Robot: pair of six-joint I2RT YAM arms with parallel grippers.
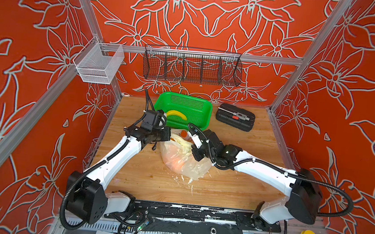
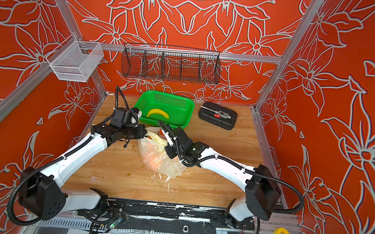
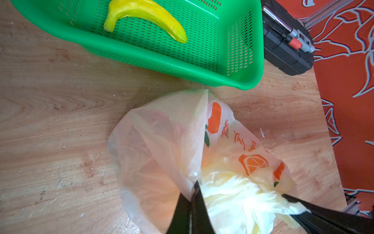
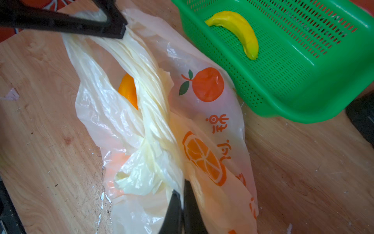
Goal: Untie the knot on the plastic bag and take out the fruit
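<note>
The left gripper [image 3: 194,189] is clenching the knot [image 4: 149,113] of the bag [image 1: 179,162], and the right gripper [image 4: 182,190] is clenching it too. The basket [image 1: 186,101] is lying at the bag's 12 o'clock.

Both top views: high at cell front, far off, looking down toward back wall [image 1: 213,20], whole worktop [image 1: 152,188] shared. Wrist views: close, angled down from opposite sides; both share plastic bag [image 3: 162,141], green basket [image 3: 153,62], banana [image 3: 145,12].
</note>
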